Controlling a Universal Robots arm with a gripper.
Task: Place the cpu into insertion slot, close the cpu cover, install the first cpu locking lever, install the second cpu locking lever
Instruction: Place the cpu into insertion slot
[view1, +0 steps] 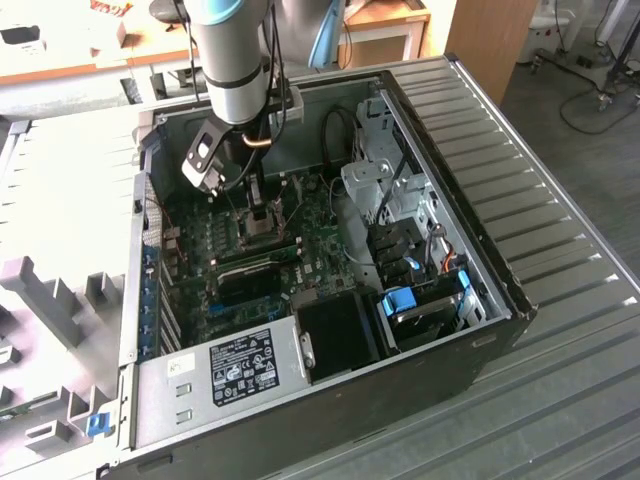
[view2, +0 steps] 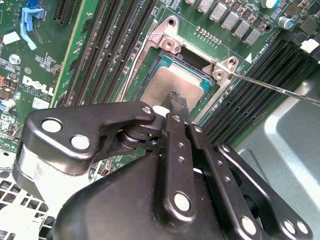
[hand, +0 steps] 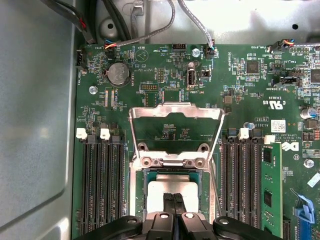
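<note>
The cpu (hand: 172, 186), a flat square chip with a silver-tan top, lies inside the insertion slot (hand: 142, 190), whose black frame surrounds it. In the second wrist view the cpu (view2: 167, 82) sits level in the insertion slot (view2: 172, 61). My gripper (hand: 174, 197) is shut, its two black fingers pressed together with their tips on or just above the middle of the chip; my gripper (view2: 177, 100) looks the same in the second wrist view. The cpu cover (hand: 175, 108), a grey metal frame with a large window, is flipped open beyond the slot. A thin metal lever rod (view2: 280, 89) sticks out beside the slot. In the exterior view my gripper (view1: 257, 200) hangs over the slot (view1: 265, 228).
Long black memory slots (hand: 102, 185) flank the socket on both sides, one holding a green memory stick (hand: 267, 190). The grey case wall (hand: 35, 125) stands close by. Cables (hand: 150, 30) hang at the board's edge. A power supply (view1: 235, 370) and a drive cage (view1: 400, 190) fill the case.
</note>
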